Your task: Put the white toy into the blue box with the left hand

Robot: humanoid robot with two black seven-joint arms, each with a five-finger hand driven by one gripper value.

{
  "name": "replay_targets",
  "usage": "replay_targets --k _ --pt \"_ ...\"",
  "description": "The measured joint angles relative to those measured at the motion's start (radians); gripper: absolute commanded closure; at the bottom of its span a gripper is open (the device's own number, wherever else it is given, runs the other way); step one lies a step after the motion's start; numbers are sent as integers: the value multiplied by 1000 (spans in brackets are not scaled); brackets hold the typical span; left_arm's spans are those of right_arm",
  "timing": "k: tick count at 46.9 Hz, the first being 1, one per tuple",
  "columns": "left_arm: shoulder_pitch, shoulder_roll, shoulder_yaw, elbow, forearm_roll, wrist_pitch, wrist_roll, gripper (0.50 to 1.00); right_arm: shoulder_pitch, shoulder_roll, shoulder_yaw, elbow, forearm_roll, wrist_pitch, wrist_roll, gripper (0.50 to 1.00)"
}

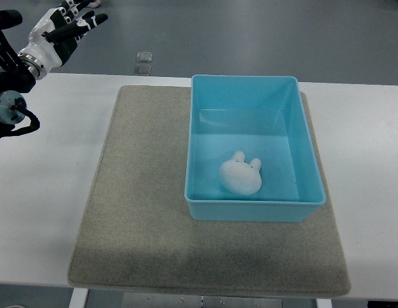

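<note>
A white rabbit-shaped toy lies on the floor of the blue box, near its front wall. The box stands on a grey mat in the middle of the white table. My left hand is raised at the far top left, well away from the box, with its fingers spread and nothing in them. The right arm does not show.
The white table stretches to both sides of the mat. Beyond its far edge is grey floor with a small pale object on it.
</note>
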Motion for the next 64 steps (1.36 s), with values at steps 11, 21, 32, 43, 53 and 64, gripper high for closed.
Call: replay_targets --k 11,21,32,43,53,64 --pt "146 -5 -185 3 -26 -3 0 501 0 0 0 0 0 0 0 564" --pt "212 -16 -216 3 -32 -67 0 500 0 0 0 0 0 0 0 564" --pt "275 -70 -287 -4 -31 -84 -4 501 0 0 0 0 0 0 0 564" --pt "325 -111 -318 -6 -22 -89 -24 501 0 0 0 0 1 0 0 564" --pt "333 -115 -326 -6 -21 -91 -30 501 0 0 1 0 1 0 0 564" --pt "333 -114 -341 -5 -19 -91 -30 501 0 0 3 1 1 -2 0 564"
